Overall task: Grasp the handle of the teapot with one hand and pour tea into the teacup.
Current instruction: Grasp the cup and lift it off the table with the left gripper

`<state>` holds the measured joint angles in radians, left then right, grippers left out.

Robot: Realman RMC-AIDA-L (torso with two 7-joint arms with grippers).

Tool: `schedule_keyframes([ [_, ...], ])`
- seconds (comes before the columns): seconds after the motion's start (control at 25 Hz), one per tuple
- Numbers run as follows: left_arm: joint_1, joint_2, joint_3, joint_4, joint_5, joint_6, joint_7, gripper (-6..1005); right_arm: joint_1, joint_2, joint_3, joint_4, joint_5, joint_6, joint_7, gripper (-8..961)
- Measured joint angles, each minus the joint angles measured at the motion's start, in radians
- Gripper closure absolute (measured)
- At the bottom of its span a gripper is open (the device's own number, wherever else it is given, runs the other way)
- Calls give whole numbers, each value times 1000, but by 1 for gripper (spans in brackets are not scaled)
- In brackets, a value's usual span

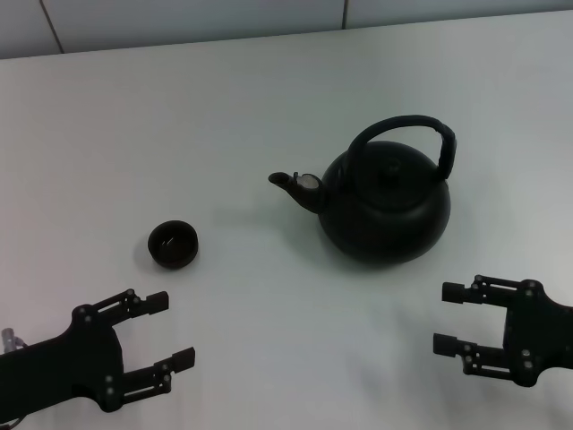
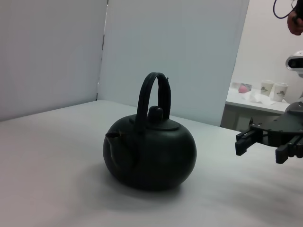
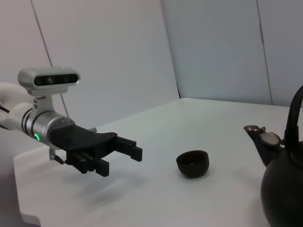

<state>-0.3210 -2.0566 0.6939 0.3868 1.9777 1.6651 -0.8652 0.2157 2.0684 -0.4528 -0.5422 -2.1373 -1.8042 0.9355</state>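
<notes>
Nothing done yet: teapot [image 1: 385, 204] upright at table [image 1: 224, 107] centre, handle [image 1: 405, 128] ungrasped, spout toward 9 o'clock. Teacup [image 1: 173, 244] well apart at 8 o'clock. Left gripper [image 1: 161, 343] and right gripper [image 1: 450, 317] low, jaws spread, empty. Grasp, lift, pour remain.

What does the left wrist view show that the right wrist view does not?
Only the left wrist view shows the whole teapot with its arched handle and lid knob, plus the right gripper, open, and cups on a far counter. Only the right wrist view shows the teacup and the left gripper, open, beside it. Both share the white table and the teapot's spout side, cropped in the right wrist view.
</notes>
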Motion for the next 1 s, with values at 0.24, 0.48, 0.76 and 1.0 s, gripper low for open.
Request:
schedule_keyframes([
  [0.24, 0, 1, 1, -5, 3, -1, -1, 216, 2, 4, 1, 1, -2, 12, -7, 279],
  [0.48, -2, 0, 0, -6, 4, 1, -5, 216, 5, 4, 3, 1, -3, 17, -8, 279],
  [0.76, -5, -2, -4, -8, 4, 7, -9, 217, 7, 2, 5, -1, -3, 18, -8, 279],
  [1.0, -8, -3, -2, -8, 4, 7, -10, 217, 8, 2, 5, -1, -3, 24, -8, 279],
])
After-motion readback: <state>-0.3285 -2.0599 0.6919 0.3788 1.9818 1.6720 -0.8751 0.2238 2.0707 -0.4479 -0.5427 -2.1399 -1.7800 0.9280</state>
